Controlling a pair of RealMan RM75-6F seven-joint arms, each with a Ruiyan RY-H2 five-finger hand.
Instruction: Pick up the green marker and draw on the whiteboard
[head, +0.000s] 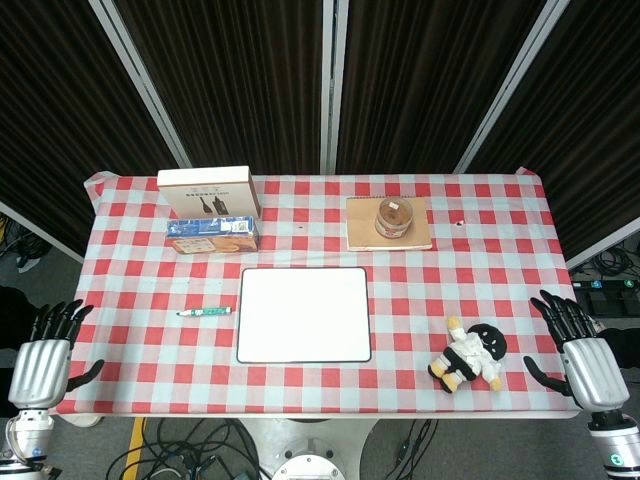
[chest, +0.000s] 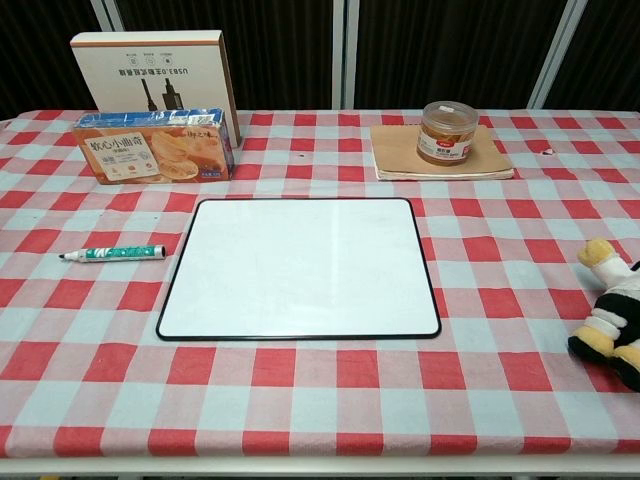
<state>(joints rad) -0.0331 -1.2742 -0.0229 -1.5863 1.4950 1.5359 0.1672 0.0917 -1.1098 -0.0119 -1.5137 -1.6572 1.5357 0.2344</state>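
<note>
Green marker (head: 205, 312) lies well apart from left hand (head: 42, 358) fingers (head: 62, 318) (spread, empty).

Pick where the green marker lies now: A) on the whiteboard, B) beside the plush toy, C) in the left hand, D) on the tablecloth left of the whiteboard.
D: the green marker lies on the checked cloth, left of the whiteboard and not touching it, with no hand near.

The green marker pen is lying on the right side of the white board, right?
Not quite. The green marker pen lies on the red-checked tablecloth to the left of the black-rimmed white board, not the right. The head view shows it; the chest view agrees.
</note>
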